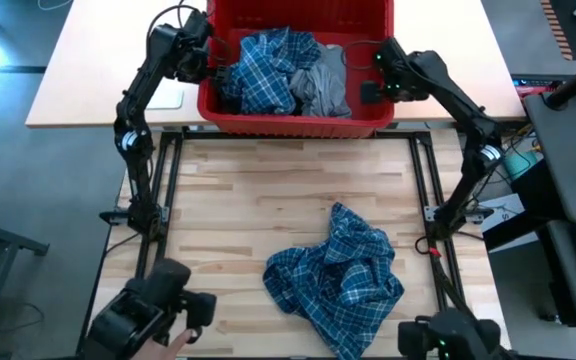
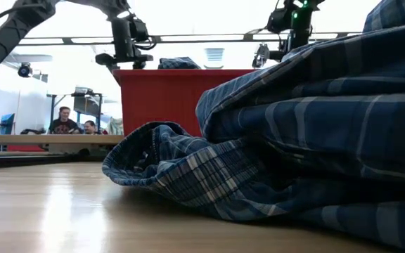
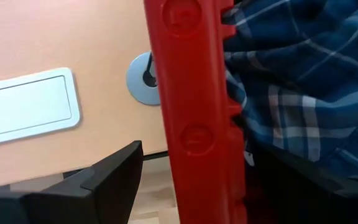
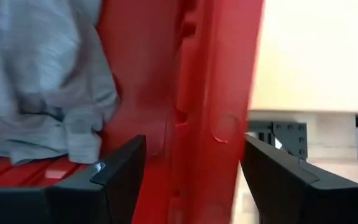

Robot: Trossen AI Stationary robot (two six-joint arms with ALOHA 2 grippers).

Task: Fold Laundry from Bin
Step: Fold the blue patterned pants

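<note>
Closest to the front of the table (image 1: 238,200) lies a plaid shirt (image 1: 336,278). It is blue and white and all crumpled up in a soft heap, with folds going every way. In the low view it fills most of the picture, and one rumpled edge (image 2: 150,151) sticks out onto the wood. The wood to the left of it and behind it, up to the bin, is bare, so there is room there.

Farther back is the red bin (image 1: 296,122), sitting at the far edge of the wooden top. It has a thick rim and solid walls. Inside it is another blue plaid garment (image 1: 268,70) on the left and a light grey T-shirt (image 1: 323,85) just beside it on the right, both bunched up.

My left gripper (image 3: 194,180) sits over the bin's left rim (image 3: 194,93). One finger is outside the wall and one is inside by the plaid cloth. The fingers are spread apart and not squeezing.

My right gripper (image 4: 194,180) sits over the bin's right rim (image 4: 213,93) the same way, spread apart, with the grey T-shirt near the inside finger.
</note>
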